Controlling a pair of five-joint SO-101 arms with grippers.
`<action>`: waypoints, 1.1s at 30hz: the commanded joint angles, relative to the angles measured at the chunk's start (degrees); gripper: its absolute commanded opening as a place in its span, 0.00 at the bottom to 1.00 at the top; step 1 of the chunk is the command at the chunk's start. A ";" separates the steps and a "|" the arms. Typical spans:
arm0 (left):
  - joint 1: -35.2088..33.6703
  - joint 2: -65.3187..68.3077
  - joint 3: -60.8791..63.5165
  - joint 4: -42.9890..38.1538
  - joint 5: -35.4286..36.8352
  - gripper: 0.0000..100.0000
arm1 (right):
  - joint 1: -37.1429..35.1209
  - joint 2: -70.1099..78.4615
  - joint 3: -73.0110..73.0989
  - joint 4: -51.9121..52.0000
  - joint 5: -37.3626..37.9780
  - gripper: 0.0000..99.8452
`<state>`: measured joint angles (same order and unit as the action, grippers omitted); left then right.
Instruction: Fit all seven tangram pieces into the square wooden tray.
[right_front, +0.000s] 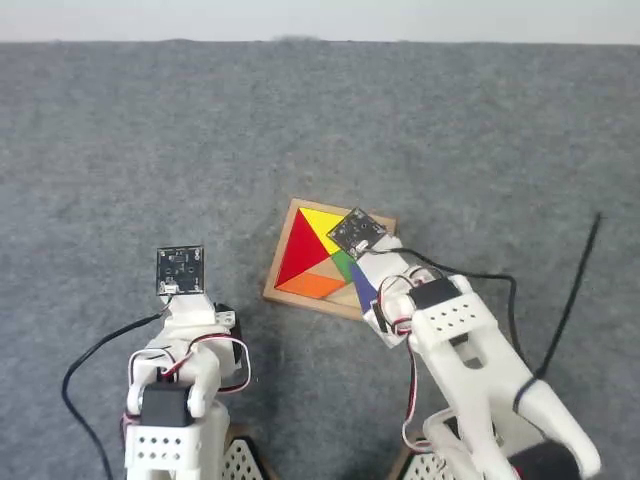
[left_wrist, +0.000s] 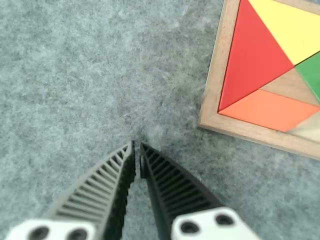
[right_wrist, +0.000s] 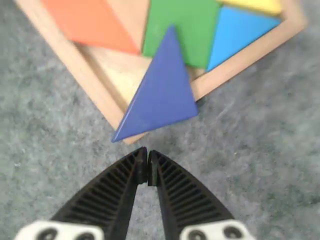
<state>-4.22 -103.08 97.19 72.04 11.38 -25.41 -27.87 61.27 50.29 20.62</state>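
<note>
**Notably, blue triangle sits across tray rim; both grippers clenched, empty**

Right gripper (right_wrist: 148, 167): jaws pressed together, nothing between them. It sits low over the grey carpet (right_front: 150, 130). Just beyond its tips, not touching, lies the near corner of the dark blue triangle (right_wrist: 160, 95).

The dark blue triangle is not seated. It rests tilted over the rim of the wooden tray (right_wrist: 70, 55), with one corner poking out past the rim toward the gripper and its far point reaching in over the green piece (right_wrist: 180, 30).

Farther from the tips, inside the tray: the orange piece (right_wrist: 90, 22) to one side of the green piece, the light blue triangle (right_wrist: 240, 30) to the other, and a sliver of the yellow triangle (right_wrist: 250, 4) beyond. Bare wood floor shows beside the dark blue triangle.

Left gripper (left_wrist: 137, 155): jaws closed tip to tip, holding nothing, over carpet. The tray stands ahead of it and off to one side, well apart from the tips. The red triangle (left_wrist: 250, 55) and the orange piece lie flat along the tray's nearest edges.
</note>
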 joint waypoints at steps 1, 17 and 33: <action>-0.35 -1.14 -0.75 0.26 -0.88 0.01 | -0.57 3.65 -5.01 -1.71 0.44 0.01; -0.35 -1.14 -0.75 0.26 -0.88 0.01 | -5.14 15.34 -12.48 -3.91 -1.58 0.01; -0.35 -1.14 -0.75 0.26 -0.88 0.01 | -10.07 15.96 -18.11 -3.82 -3.52 0.01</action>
<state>-4.22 -103.08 97.19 72.04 11.38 -33.85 -11.69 46.24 47.47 17.89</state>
